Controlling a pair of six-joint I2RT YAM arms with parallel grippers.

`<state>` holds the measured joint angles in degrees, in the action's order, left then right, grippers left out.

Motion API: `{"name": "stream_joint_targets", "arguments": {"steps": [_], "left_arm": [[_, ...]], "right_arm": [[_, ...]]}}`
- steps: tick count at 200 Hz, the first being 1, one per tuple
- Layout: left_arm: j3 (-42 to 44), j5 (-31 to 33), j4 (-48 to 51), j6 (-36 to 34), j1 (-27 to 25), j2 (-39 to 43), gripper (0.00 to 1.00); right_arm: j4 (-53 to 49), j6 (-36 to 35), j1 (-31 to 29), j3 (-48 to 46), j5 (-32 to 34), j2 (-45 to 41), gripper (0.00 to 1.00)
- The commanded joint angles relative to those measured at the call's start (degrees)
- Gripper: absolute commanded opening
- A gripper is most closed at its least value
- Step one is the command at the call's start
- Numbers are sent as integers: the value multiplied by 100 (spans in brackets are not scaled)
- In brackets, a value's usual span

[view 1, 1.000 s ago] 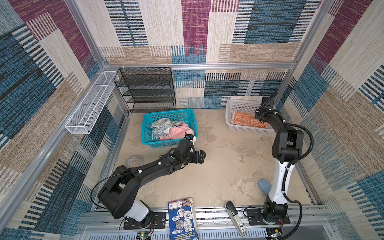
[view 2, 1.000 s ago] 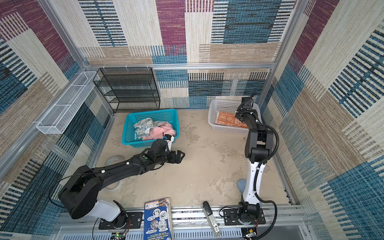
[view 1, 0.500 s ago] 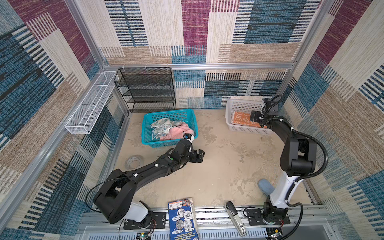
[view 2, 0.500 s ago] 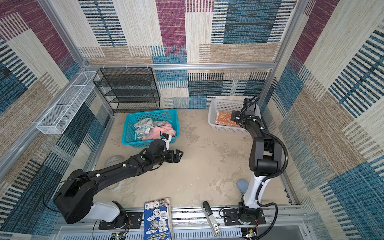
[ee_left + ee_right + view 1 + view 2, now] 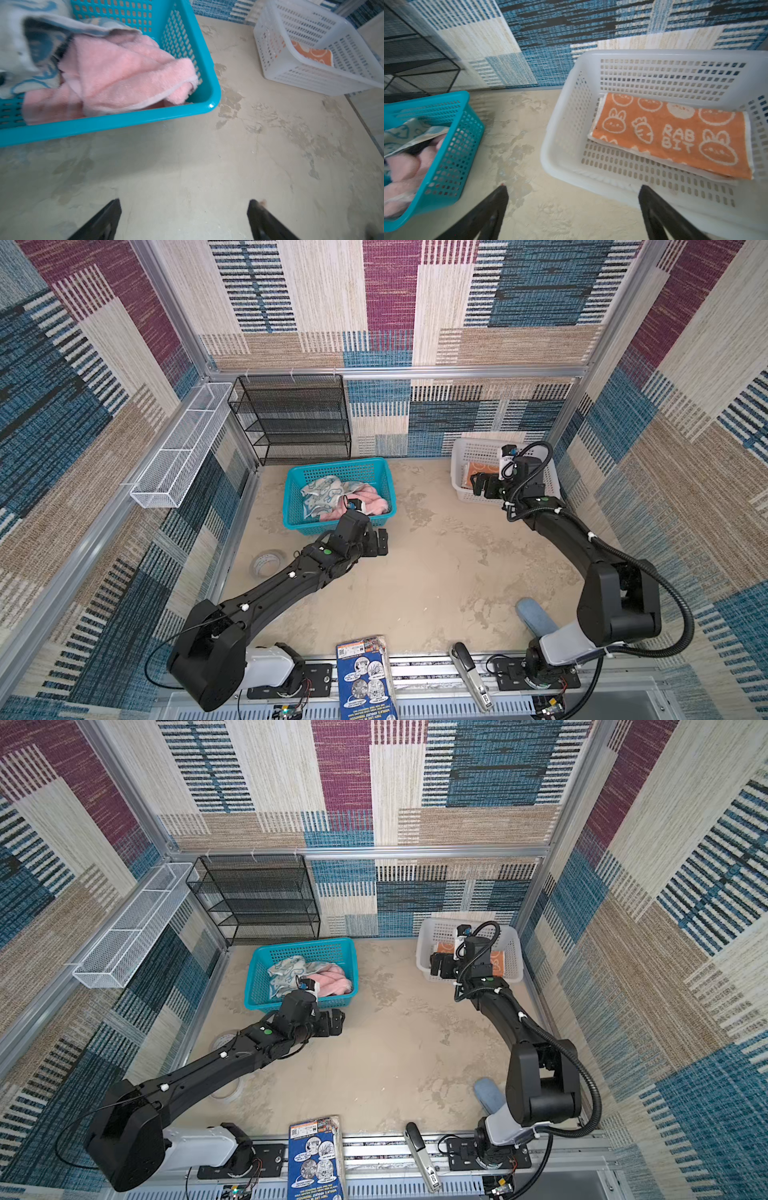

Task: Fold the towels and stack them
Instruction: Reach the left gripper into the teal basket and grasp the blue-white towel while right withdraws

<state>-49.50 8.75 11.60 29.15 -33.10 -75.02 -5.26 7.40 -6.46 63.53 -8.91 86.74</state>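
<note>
The orange towel (image 5: 675, 135), printed with rabbits and carrots, lies folded flat in the white basket (image 5: 560, 124), seen in both top views (image 5: 480, 472) (image 5: 496, 961). The blue towel (image 5: 322, 493) and the pink towel (image 5: 372, 502) lie crumpled together in the teal basket (image 5: 336, 464), close up in the left wrist view (image 5: 124, 72). My left gripper (image 5: 380, 541) (image 5: 185, 204) hovers open and empty over bare floor just in front of the teal basket. My right gripper (image 5: 482, 485) (image 5: 573, 189) is open and empty at the white basket's near left corner.
A black mesh shelf (image 5: 295, 418) stands against the back wall and a white wire rack (image 5: 178, 448) hangs on the left wall. A tape roll (image 5: 266, 564) lies left of my left arm. A blue box (image 5: 365, 676) and a stapler (image 5: 469, 672) sit at the front edge.
My right gripper has drawn back from above the orange towel to the white basket's near left corner. My left gripper has shifted slightly toward the teal basket.
</note>
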Motion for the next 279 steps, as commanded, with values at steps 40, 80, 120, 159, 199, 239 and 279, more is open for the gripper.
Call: {"name": "stream_joint_targets", "arguments": {"steps": [40,80,120,159,199,239,279], "left_arm": [[-832,122,886,-277,859,-346,99],[-1735,382,1296,-524,1290,-1095,93],[-2394,367,1194,-692,1679,-1820,93],[-3290,406,1563,-843,1893,-2772,83],[-3761,360,1844,-972,1913,-3258,34],[-3813,470,1865,-1048,1922,-3117,0],[-3848,396,1786,-1221,1922,-2441,0]], "right_arm": [[524,490,-968,-908,-266,-487,100],[519,675,-1152,-1425,-81,-621,100],[452,740,-1162,-1907,3,-849,100],[427,850,-1160,-2193,20,-1094,100],[373,921,-1164,-2221,36,-1186,100],[358,1034,-1167,-2213,5,-1260,100],[307,1120,-1226,-2237,106,-1293,100]]}}
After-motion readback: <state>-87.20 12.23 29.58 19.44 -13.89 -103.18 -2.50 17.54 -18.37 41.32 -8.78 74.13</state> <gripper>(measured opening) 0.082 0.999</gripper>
